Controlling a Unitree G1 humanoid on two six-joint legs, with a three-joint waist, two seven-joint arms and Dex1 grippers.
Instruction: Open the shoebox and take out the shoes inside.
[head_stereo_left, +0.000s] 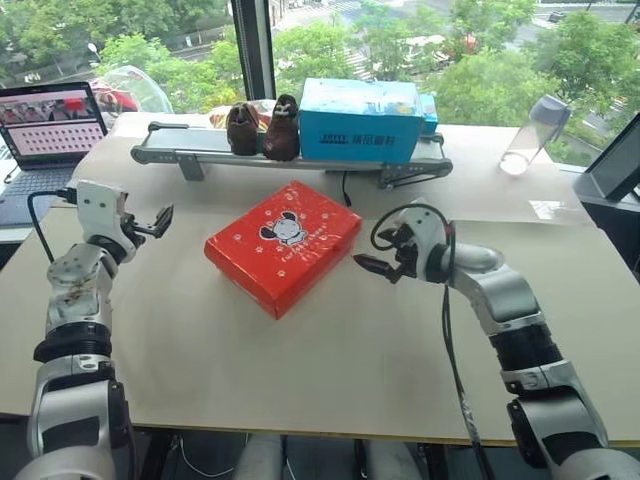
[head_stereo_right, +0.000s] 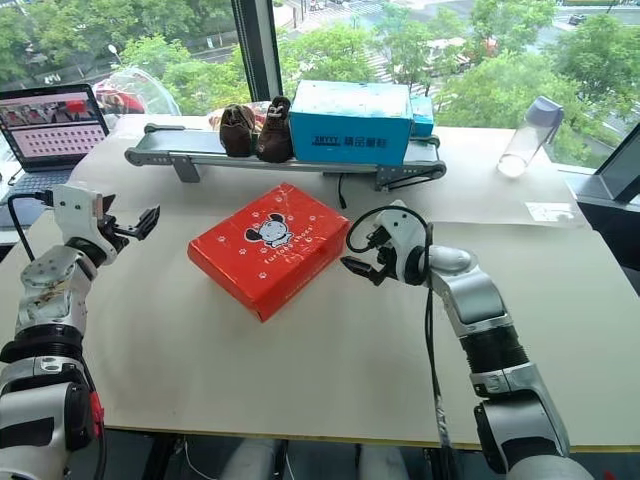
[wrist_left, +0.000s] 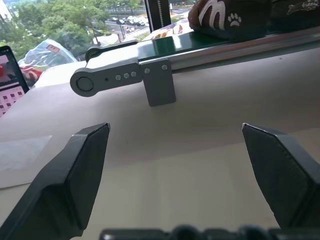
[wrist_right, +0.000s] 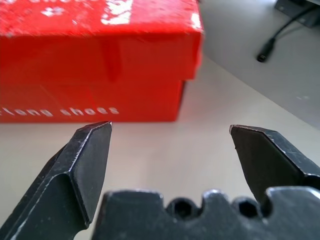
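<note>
The red-orange shoebox (head_stereo_left: 283, 243) lies flat in the middle of the table with its lid down, the cartoon mouse on top. The shoes are hidden inside it. My right gripper (head_stereo_left: 372, 262) hangs open just off the box's right side, apart from it, pointing at its wall (wrist_right: 95, 65) with nothing between the fingers. My left gripper (head_stereo_left: 160, 222) is open over bare table well to the left of the box, pointing toward the far side of the table.
Behind the box a small conveyor (head_stereo_left: 200, 145) carries two dark brown shoes (head_stereo_left: 265, 128) and a blue box (head_stereo_left: 360, 120). A cable (head_stereo_left: 345, 185) runs down from it. A laptop (head_stereo_left: 45, 130) sits far left, a clear bottle (head_stereo_left: 530, 135) far right.
</note>
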